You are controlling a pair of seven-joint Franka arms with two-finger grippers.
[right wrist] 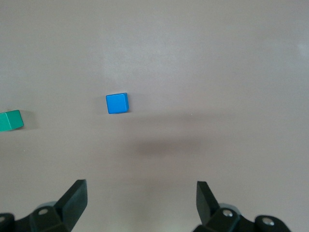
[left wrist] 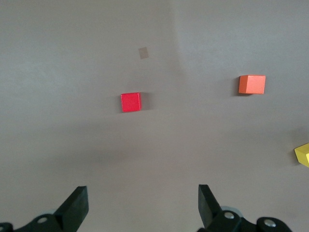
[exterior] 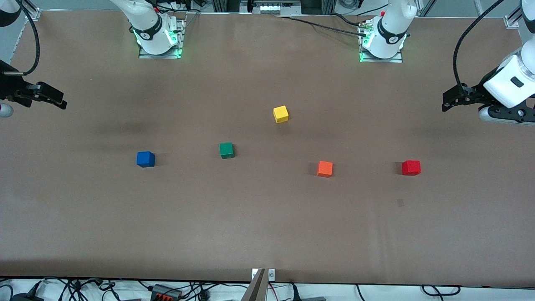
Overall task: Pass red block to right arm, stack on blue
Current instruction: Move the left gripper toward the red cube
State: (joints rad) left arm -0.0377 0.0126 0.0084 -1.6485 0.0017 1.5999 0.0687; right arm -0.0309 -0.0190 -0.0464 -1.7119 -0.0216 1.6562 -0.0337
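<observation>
The red block (exterior: pixel 411 167) (left wrist: pixel 130 102) sits on the table toward the left arm's end. The blue block (exterior: pixel 145 159) (right wrist: pixel 117 103) sits toward the right arm's end, at about the same distance from the front camera. My left gripper (exterior: pixel 445 101) (left wrist: pixel 143 208) hangs open and empty in the air over the table's end, apart from the red block. My right gripper (exterior: pixel 62 99) (right wrist: pixel 141 205) hangs open and empty over the table's other end, apart from the blue block. Both arms wait.
Between the red and blue blocks lie an orange block (exterior: pixel 324 169) (left wrist: pixel 252 84), a green block (exterior: pixel 226 150) (right wrist: pixel 10 120) and, farther from the front camera, a yellow block (exterior: pixel 281 114) (left wrist: pixel 303 154). A small dark patch (exterior: pixel 400 202) marks the table nearer the front camera than the red block.
</observation>
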